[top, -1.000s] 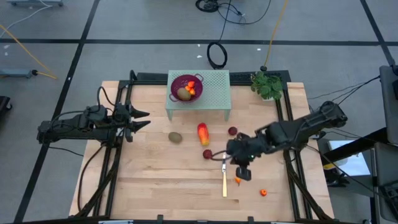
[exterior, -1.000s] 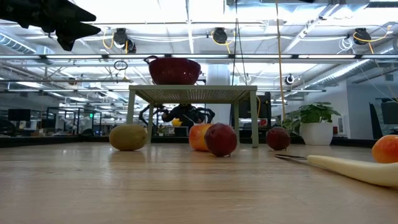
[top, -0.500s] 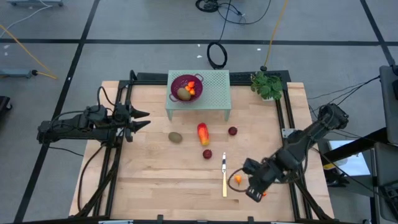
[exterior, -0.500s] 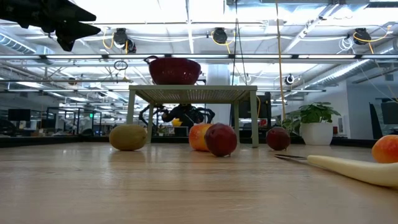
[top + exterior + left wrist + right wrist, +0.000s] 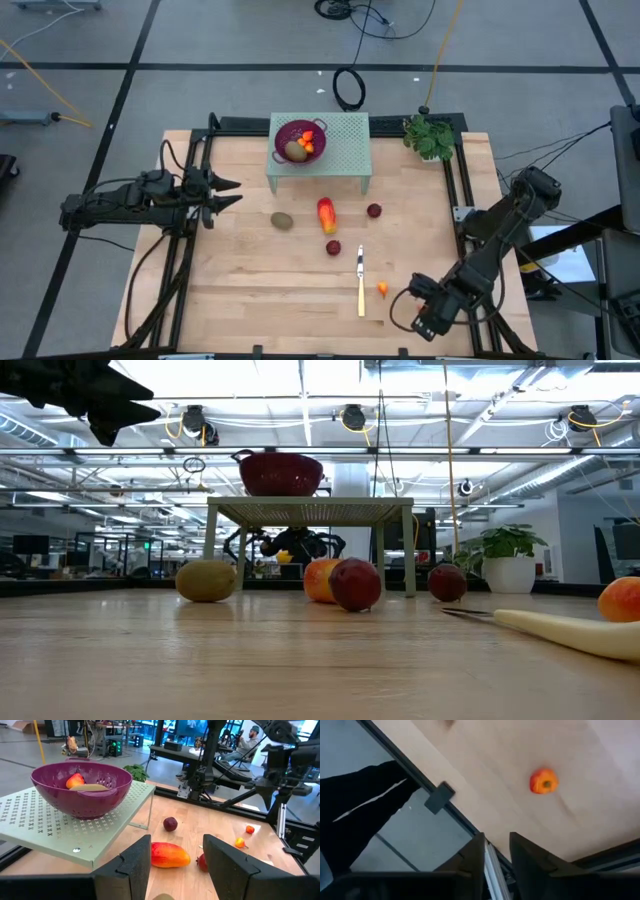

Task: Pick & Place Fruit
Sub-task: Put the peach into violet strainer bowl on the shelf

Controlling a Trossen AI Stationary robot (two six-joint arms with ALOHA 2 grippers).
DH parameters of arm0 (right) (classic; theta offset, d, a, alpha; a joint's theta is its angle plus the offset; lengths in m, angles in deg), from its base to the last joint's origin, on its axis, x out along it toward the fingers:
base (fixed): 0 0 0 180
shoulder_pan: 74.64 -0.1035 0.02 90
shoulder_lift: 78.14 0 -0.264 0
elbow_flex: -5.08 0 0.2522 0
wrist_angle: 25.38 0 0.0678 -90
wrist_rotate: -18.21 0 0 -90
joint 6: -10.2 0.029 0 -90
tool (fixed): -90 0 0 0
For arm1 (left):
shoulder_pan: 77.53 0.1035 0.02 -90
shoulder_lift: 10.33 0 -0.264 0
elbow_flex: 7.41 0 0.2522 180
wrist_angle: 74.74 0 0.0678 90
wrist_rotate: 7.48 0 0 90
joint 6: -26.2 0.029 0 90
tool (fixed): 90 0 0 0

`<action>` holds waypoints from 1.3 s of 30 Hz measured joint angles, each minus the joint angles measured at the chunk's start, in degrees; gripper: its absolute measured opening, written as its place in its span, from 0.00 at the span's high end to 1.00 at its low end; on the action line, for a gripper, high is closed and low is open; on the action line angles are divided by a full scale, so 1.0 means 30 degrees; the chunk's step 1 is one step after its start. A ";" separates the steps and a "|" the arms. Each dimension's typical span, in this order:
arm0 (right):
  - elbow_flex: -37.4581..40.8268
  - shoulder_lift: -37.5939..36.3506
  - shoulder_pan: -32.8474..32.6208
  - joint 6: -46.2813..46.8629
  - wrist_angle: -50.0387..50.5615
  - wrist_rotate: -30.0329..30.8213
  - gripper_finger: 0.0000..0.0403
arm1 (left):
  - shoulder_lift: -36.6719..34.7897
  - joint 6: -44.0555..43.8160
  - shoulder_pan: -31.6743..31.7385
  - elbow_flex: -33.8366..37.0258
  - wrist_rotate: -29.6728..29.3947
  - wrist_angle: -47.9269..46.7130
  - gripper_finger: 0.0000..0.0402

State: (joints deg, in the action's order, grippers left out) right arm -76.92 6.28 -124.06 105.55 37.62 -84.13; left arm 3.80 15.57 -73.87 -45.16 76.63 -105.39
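Observation:
On the table in the high view lie a brown-green oval point(image 5: 283, 220), the red-orange-yellow oblong point(image 5: 326, 214), two dark red balls point(image 5: 373, 211) point(image 5: 333, 247) and a tiny orange piece point(image 5: 382, 288). A second orange piece point(image 5: 543, 781) shows in the right wrist view. Another oval and orange pieces sit in the purple colander point(image 5: 298, 140). My right gripper point(image 5: 420, 322) hangs over the table's near right edge, fingers narrowly open point(image 5: 496, 837), holding nothing. My left gripper point(image 5: 225, 192) waits open at the left point(image 5: 176, 851).
The colander stands on a green perforated stand point(image 5: 345, 150) at the far side. A yellow-handled knife point(image 5: 360, 285) lies beside the orange piece. A potted plant point(image 5: 430, 137) is at the far right corner. Bare wood lies toward the near left.
My right gripper has swung from the middle of the table, by the knife, toward the near right corner, and now sits at the near edge, turned about. No fruit has moved.

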 joint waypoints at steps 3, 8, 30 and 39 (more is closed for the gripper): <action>0.0749 0.0000 -0.0468 0.0976 -0.0514 0.0039 0.70 | 0.0000 0.0007 0.0007 0.0004 0.0000 -0.0027 0.55; 0.1989 0.0000 -0.0635 0.2401 -0.1339 0.0060 0.59 | 0.0000 0.0080 0.0002 0.0002 0.0000 -0.0042 0.55; 0.6108 0.0000 -0.0397 0.5007 -0.5529 0.0081 0.44 | 0.0000 0.0138 0.0003 0.0004 -0.0006 -0.0013 0.55; 0.6108 0.0003 -0.0176 0.5660 -0.5423 0.1063 0.48 | 0.0000 0.0131 0.0003 0.0006 -0.0012 -0.0010 0.55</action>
State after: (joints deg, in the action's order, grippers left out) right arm -58.59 6.29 -124.59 122.53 21.35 -80.94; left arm 3.80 15.96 -73.86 -45.14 76.59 -105.42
